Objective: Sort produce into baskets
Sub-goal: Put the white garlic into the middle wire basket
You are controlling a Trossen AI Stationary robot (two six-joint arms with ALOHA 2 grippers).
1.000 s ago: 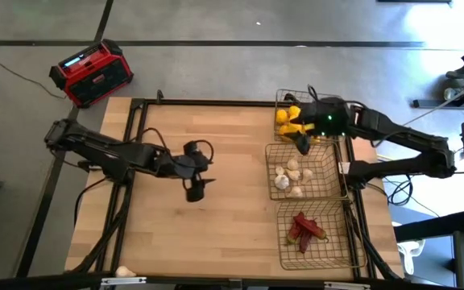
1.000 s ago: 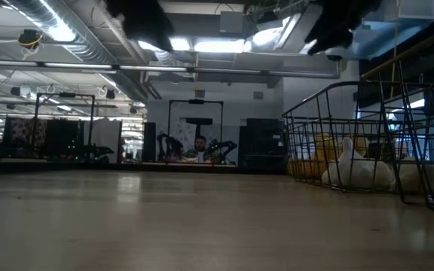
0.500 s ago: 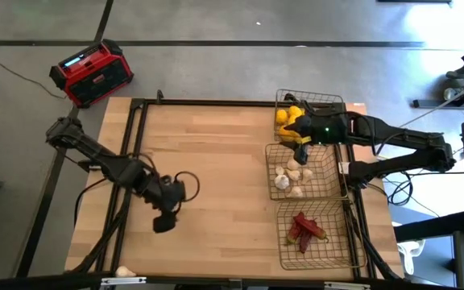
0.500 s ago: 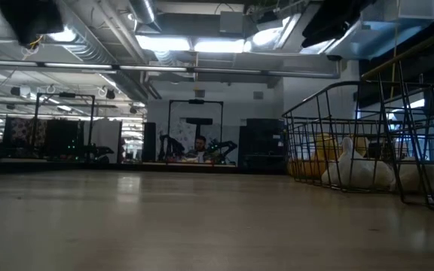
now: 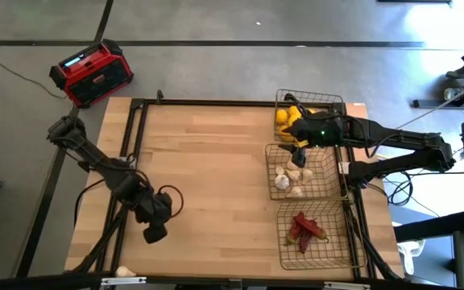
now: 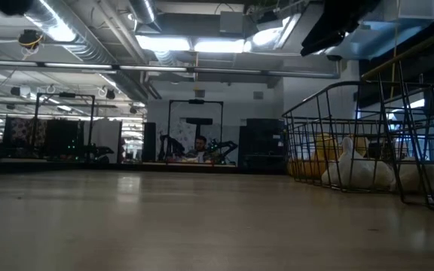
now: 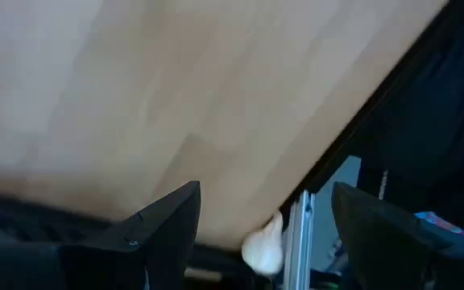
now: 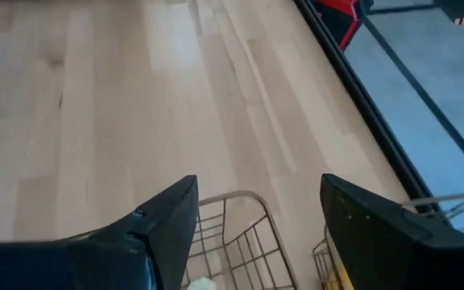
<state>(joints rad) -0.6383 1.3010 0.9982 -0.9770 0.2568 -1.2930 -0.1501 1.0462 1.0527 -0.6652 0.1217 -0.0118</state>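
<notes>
- Hovering open-fingered near the table's near-left corner, the left gripper (image 5: 153, 234) faces a stray garlic bulb (image 5: 124, 272) just beyond, at the edge.
- Right gripper (image 5: 300, 151), released, waits over the baskets (image 5: 274, 171).

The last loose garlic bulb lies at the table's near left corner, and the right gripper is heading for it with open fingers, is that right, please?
Not quite: it is the left gripper, not the right. The high view shows it, open, near the garlic bulb at that corner, while the right gripper hangs over the baskets.

Lemons (image 5: 284, 118), garlic (image 5: 288, 177), chilies (image 5: 304, 229) in three baskets (image 5: 334, 184), stray garlic bulb (image 5: 124, 272) at table edge
</notes>
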